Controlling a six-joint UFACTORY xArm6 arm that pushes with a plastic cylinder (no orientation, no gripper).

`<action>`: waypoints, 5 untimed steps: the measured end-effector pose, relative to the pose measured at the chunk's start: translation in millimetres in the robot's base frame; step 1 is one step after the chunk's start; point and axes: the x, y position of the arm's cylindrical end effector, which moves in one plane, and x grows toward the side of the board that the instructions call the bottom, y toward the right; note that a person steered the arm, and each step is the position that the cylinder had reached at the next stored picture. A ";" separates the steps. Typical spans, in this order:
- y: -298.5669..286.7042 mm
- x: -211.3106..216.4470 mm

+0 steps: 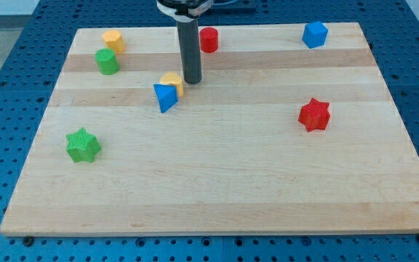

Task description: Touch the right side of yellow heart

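Observation:
The yellow heart [172,82] lies on the wooden board [217,175] at upper middle-left, with a blue triangle [165,97] touching its lower left side. My rod comes down from the view's top, and my tip [193,80] rests on the board just to the right of the yellow heart, at or very near its right edge.
A yellow block [113,40] and a green block [108,61] sit at upper left. A green star [83,145] is at left. A red cylinder [209,39] is at top middle, a blue block [314,34] at top right, a red star [314,114] at right.

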 end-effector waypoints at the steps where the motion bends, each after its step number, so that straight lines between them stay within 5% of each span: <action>1: 0.1 0.0; 5: -12.5 18.0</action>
